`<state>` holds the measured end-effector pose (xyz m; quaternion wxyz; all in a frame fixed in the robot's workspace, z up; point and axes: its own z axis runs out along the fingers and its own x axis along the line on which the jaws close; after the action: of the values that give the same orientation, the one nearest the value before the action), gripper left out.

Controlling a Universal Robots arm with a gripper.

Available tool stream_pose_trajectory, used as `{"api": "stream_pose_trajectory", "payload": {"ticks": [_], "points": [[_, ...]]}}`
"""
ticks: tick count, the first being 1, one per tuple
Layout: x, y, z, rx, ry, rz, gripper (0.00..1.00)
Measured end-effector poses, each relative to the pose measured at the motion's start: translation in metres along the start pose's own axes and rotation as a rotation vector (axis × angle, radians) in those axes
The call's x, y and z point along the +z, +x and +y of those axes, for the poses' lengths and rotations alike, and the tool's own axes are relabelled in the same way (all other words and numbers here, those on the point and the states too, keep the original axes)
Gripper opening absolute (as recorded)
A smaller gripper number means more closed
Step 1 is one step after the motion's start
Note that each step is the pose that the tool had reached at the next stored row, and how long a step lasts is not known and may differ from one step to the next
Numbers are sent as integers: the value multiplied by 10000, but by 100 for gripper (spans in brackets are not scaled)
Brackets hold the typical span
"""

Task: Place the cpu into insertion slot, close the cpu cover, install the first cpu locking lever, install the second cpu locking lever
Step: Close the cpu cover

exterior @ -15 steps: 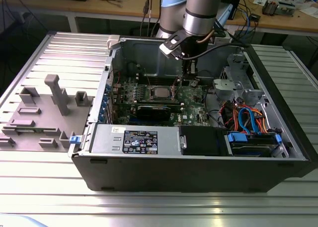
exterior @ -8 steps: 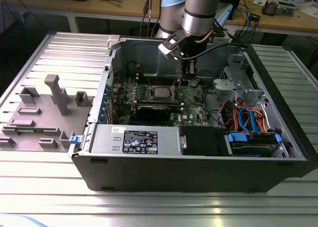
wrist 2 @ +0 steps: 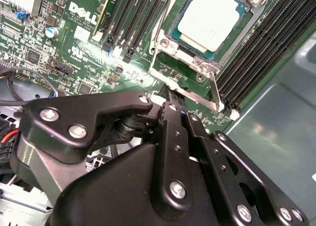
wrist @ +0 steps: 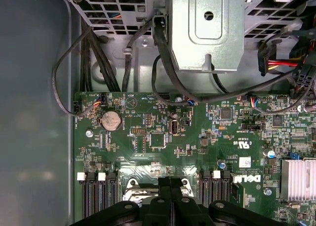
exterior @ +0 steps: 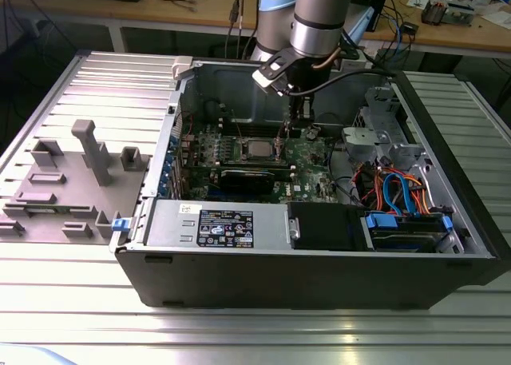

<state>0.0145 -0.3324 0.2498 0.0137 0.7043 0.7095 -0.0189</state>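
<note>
Gripper (wrist 2: 173, 96), fingers pressed together with no gap between them, sits with its tips at a silver locking lever (wrist 2: 215, 90), and just beyond them the cpu (wrist 2: 212, 16) lies framed by the cpu cover (wrist 2: 200, 64).

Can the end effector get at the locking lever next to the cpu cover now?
Likely yes. The end effector hangs right beside the locking lever at the edge of the cpu cover, with nothing between them; the memory slots lie off to the side.

Upright arm (exterior: 322, 13), downward gripper (wrist 2: 171, 94), fingers (wrist: 164, 189) tight together.
</note>
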Motion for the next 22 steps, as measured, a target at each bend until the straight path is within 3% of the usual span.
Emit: {"api": "stream_pose_trajectory", "payload": {"ticks": [22], "points": [[0, 1, -61, 0, 0, 0, 11]]}}
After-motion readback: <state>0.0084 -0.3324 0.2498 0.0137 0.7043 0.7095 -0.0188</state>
